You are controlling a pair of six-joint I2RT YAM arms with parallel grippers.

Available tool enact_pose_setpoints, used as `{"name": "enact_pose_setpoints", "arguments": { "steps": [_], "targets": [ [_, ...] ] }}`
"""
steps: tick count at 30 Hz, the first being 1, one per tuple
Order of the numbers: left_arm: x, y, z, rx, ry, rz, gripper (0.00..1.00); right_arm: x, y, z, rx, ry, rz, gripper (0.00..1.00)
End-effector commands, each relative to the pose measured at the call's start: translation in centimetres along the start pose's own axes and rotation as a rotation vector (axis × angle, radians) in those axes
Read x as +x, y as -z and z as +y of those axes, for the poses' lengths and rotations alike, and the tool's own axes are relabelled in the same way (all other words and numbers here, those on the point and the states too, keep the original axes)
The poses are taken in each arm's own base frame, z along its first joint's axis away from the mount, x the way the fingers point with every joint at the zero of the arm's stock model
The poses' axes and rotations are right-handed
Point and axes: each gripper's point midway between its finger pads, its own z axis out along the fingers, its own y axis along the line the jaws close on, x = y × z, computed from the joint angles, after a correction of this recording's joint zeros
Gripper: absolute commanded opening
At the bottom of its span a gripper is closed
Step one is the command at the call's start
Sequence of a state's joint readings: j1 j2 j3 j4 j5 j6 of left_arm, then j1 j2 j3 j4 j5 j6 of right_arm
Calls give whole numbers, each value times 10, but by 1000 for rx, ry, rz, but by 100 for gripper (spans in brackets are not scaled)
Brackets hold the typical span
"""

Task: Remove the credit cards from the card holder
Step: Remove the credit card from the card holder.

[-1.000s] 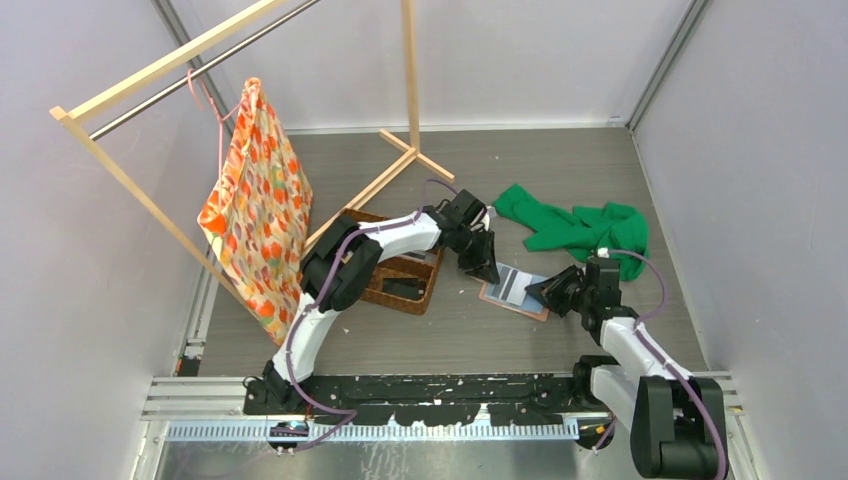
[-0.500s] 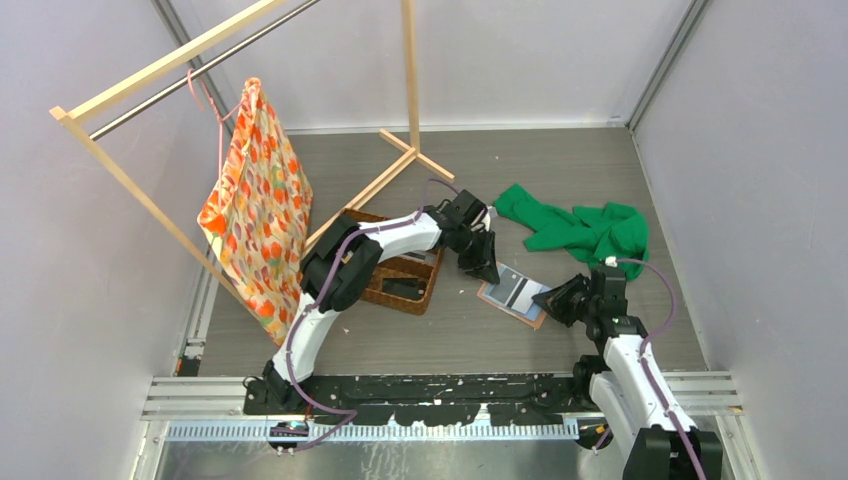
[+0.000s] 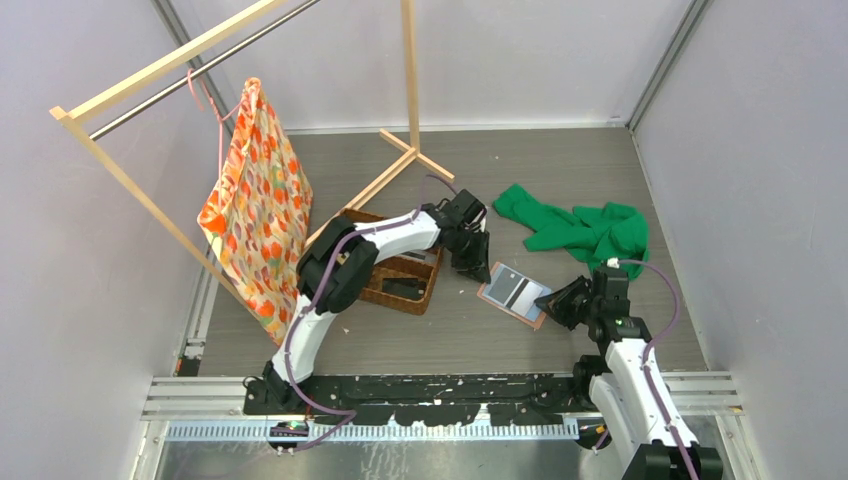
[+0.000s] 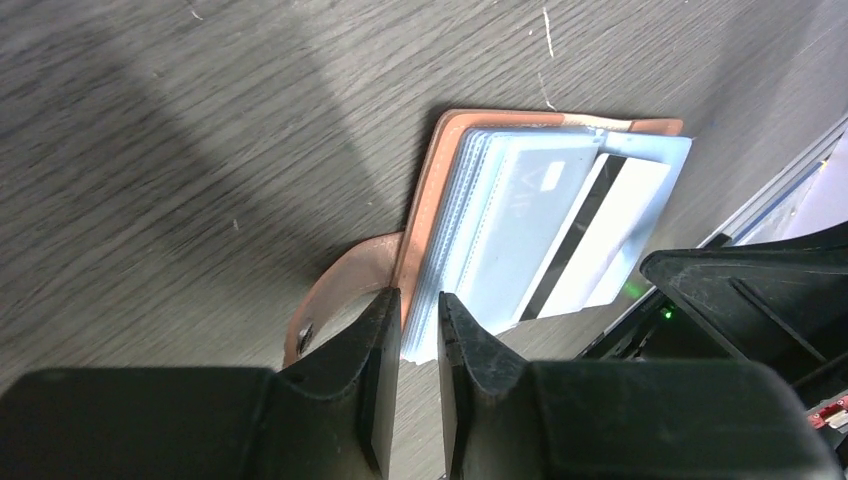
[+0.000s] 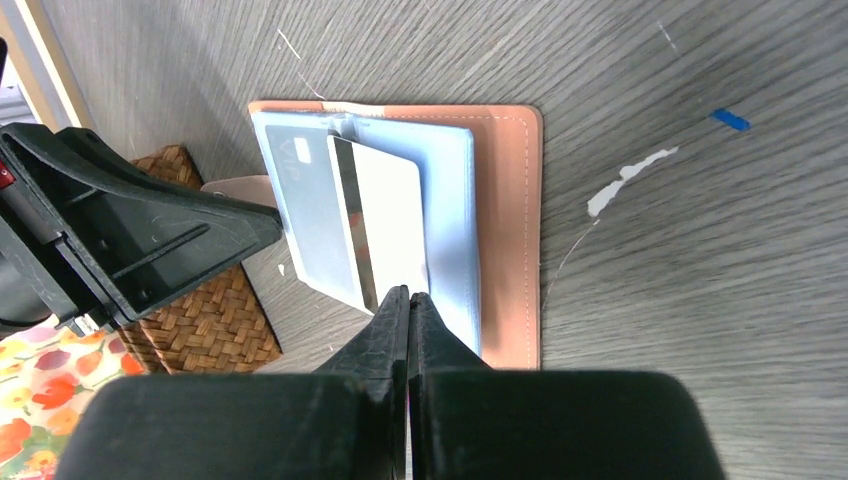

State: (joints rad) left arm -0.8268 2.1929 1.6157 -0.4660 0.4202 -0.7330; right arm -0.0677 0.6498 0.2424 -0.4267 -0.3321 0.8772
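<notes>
My right hand (image 5: 408,297) is shut just off the white card (image 5: 390,215); my left hand (image 4: 418,318) is slightly open at the edge of the card holder (image 5: 508,230), which may slip and drag along.

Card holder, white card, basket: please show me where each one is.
Card holder (image 5: 508,230): right wrist view, bare pink flap.
White card (image 5: 390,215): right wrist view, middle of its face.
Basket (image 5: 215,325): right wrist view, woven wall.
</notes>
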Motion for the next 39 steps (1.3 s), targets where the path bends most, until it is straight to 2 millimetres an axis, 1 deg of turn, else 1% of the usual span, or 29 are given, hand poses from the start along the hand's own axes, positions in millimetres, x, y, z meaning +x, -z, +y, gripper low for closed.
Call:
{"name": "enact_pose_setpoints", "arguments": {
  "steps": [1, 3, 4, 6, 8, 10, 12, 14, 19, 26, 28, 32, 34, 39],
  "targets": [
    [-11, 28, -19, 24, -43, -54, 22, -9, 6, 14, -35, 17, -25, 1],
    [-11, 32, -24, 42, -48, -58, 23, -10, 6, 19, -56, 13, -22, 2],
    [-12, 34, -28, 57, -50, -59, 23, -10, 5, 21, -64, 10, -20, 8],
    [-11, 37, -37, 98, -52, -60, 23, -12, 4, 24, -73, 4, -25, 24],
    [-8, 38, -49, 161, -48, -48, 24, -13, 2, 24, -75, -1, -27, 32],
    [-5, 37, -60, 213, -46, -37, 24, -13, -2, 20, -64, -10, -27, 36],
    [0, 33, -70, 244, -53, -25, 24, -13, -6, 18, -60, -17, -23, 37],
    [3, 27, -72, 251, -53, -10, 24, -13, -9, 16, -58, -22, -23, 38],
    [10, 9, -67, 249, -33, 28, 24, -13, -12, 11, -38, -28, -23, 38],
    [24, -3, -70, 271, -40, 81, 24, -8, -14, -2, -1, -58, -29, 38],
    [27, -9, -66, 257, -33, 90, 23, -8, -14, -4, 5, -65, -32, 39],
    [29, -18, -51, 193, -19, 95, 23, -5, -13, -10, 31, -75, -31, 39],
    [28, -20, -47, 171, -17, 92, 23, -3, -14, -13, 39, -75, -23, 40],
    [26, -24, -41, 129, -23, 90, 23, -2, -17, -12, 28, -80, -12, 41]
  ]
}}
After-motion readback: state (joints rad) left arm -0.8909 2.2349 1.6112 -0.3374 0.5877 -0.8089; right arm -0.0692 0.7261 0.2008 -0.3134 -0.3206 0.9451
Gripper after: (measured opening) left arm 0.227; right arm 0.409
